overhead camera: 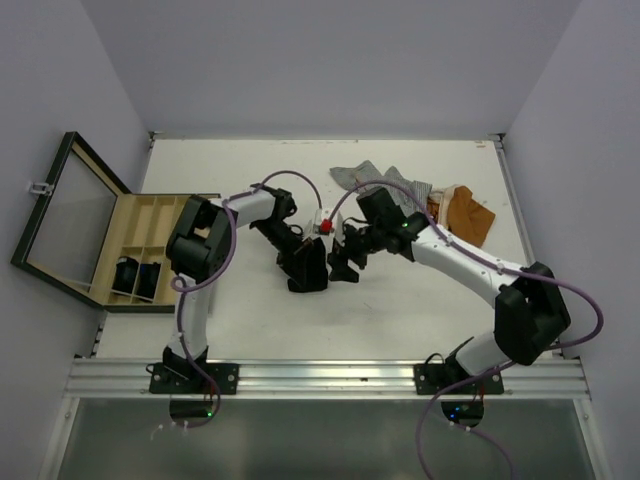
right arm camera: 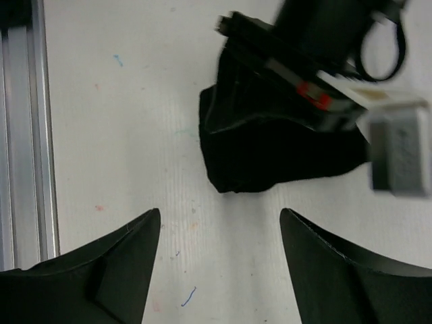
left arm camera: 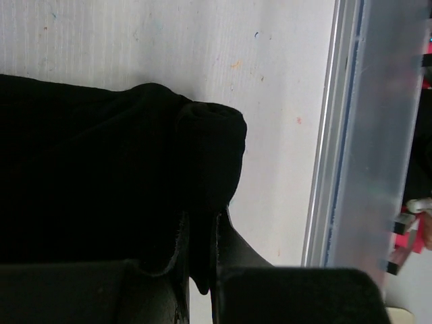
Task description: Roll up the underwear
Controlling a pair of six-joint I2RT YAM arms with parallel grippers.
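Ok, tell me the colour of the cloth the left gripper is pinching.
Plain black. The soft cloth garment in the left gripper shows best in the left wrist view.

Left wrist view: the black underwear (left arm camera: 101, 169) runs off the left edge; the left tool (left arm camera: 202, 233) is cut by the lower edge. Right wrist view: the blurred left arm (right arm camera: 324, 34) covers the garment's upper part; the right tool (right arm camera: 220, 214) is cropped below. Overhead: the right arm (overhead camera: 460, 255) overlaps the grey striped underwear (overhead camera: 350, 175); two dark items (overhead camera: 138, 276) in the wooden box (overhead camera: 135, 213) are too small to name.
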